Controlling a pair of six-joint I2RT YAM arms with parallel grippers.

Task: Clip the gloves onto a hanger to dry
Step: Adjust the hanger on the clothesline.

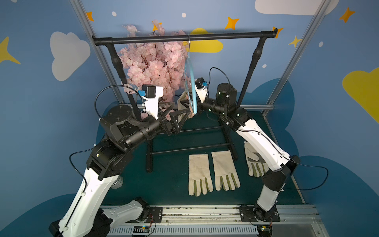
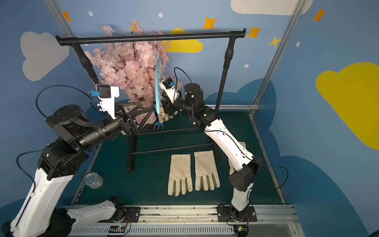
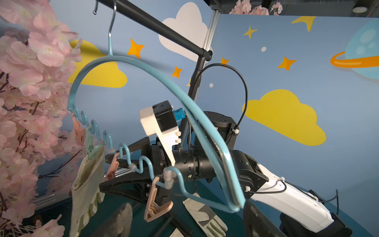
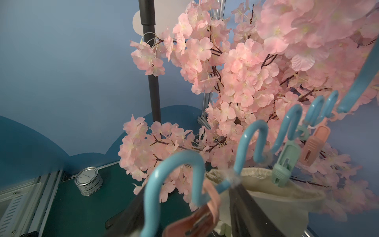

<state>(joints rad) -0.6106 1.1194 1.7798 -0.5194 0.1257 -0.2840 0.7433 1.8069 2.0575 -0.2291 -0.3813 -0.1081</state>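
The left arm (image 1: pixel 86 195), nearest the lens in both top views, stood at 7 o'clock. Its left pincer (image 2: pixel 147 107) was open near the middle, just beside the hanger (image 1: pixel 193 96), clasping nothing. The hanger hung edge-on by its hook from the black rack (image 1: pixel 143 40) at 12 o'clock, with a pink blossom tree (image 1: pixel 153 67) behind at 11. On the green counter (image 1: pixel 168 184) at 6 o'clock, the first glove (image 1: pixel 198 174) and second glove (image 1: pixel 225 170) lay flat side by side, fingers toward 6. The third glove (image 1: pixel 254 164) lay at 4 o'clock, partly under the right arm (image 1: pixel 264 146). A tin (image 2: pixel 94 180) sat at 8 o'clock.

In the left wrist view the left pincer's own fingers (image 3: pixel 121 221) were blurred and set wide apart, and the hanger's near corner showed between them. Beyond, the fourth glove (image 3: pixel 86 184) hung by its cuff from a green peg (image 3: pixel 93 150). The right pincer (image 3: pixel 103 173) had its jaws apart around a pink peg (image 3: pixel 111 167) just beside that glove. Whether they pressed it could not be told.

In the right wrist view that pincer's dark fingers (image 4: pixel 244 205) flanked the wavy lower bar (image 4: pixel 176 158) and the pink peg. The pegged cuff lay just past them, with blossoms behind.
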